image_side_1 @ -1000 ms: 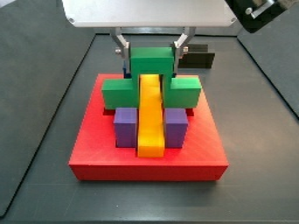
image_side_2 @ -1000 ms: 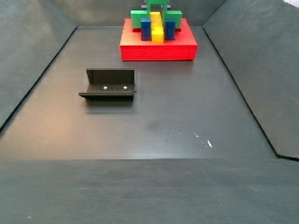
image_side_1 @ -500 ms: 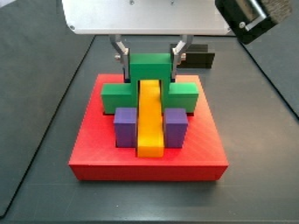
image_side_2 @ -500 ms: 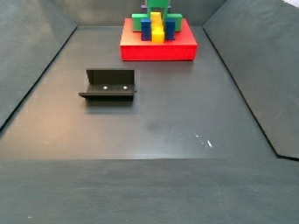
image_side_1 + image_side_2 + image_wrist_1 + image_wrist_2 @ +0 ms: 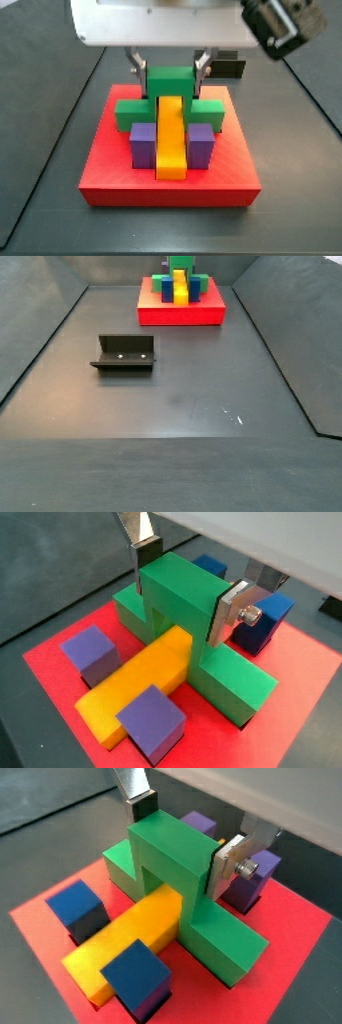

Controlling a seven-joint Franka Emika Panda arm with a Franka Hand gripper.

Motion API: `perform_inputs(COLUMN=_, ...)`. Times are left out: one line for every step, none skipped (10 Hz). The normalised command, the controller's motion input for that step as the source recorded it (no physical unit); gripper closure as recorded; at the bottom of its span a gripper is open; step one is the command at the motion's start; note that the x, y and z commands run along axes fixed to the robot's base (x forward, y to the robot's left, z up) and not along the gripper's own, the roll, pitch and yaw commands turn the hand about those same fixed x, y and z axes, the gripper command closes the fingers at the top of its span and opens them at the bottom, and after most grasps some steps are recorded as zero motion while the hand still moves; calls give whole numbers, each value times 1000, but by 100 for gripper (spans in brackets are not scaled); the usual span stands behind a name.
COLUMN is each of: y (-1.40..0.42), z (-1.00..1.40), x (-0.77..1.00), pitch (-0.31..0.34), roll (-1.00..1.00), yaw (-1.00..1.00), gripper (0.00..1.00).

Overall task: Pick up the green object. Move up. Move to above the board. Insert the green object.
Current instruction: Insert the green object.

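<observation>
A: Where is the gripper [image 5: 170, 68]?
B: Over the far half of the board [image 5: 168, 186], under the white wrist housing. Its silver fingers [image 5: 235, 609] sit on either side of the top bar of the green object [image 5: 187, 602], clamped on it (both wrist views show the plates flush against its sides).

A: And the green object itself?
B: Upright on the board, straddling the yellow bar [image 5: 168, 133]. In a wrist view its legs reach down on both sides of the bar [image 5: 138, 939], bases at or near the red surface; I cannot tell whether they are fully seated.

A: What else is on the board?
B: Two purple blocks [image 5: 140, 143] flank the yellow bar on the near side in a side view. Blue blocks [image 5: 265, 618] stand beyond the green object, mostly hidden behind it in that view.

A: Anything off the board?
B: The fixture [image 5: 124, 353] stands on the dark floor, well apart from the board, nearer and to the left in a side view. There the board [image 5: 182, 314] is at the far end, the green object [image 5: 179, 264] showing small on top.
</observation>
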Motion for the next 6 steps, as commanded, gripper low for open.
perform_inputs(y=-109, z=-114, x=89, pitch=13, roll=70, yaw=-46, gripper=100)
perform_inputs(y=-9, z=-149, x=46, pitch=0, roll=1, yaw=-46, gripper=100)
perform_inputs(y=0, z=-243, x=49, pitch=0, roll=0, yaw=-60, gripper=100)
perform_inputs(y=-3, z=-429, x=83, pitch=-4, roll=0, yaw=-69, gripper=100)
perform_inputs(y=-34, z=-611, x=91, pitch=-49, roll=0, yaw=-63, gripper=100)
perform_inputs(y=-46, z=-726, x=89, pitch=-60, roll=0, yaw=-31, gripper=100)
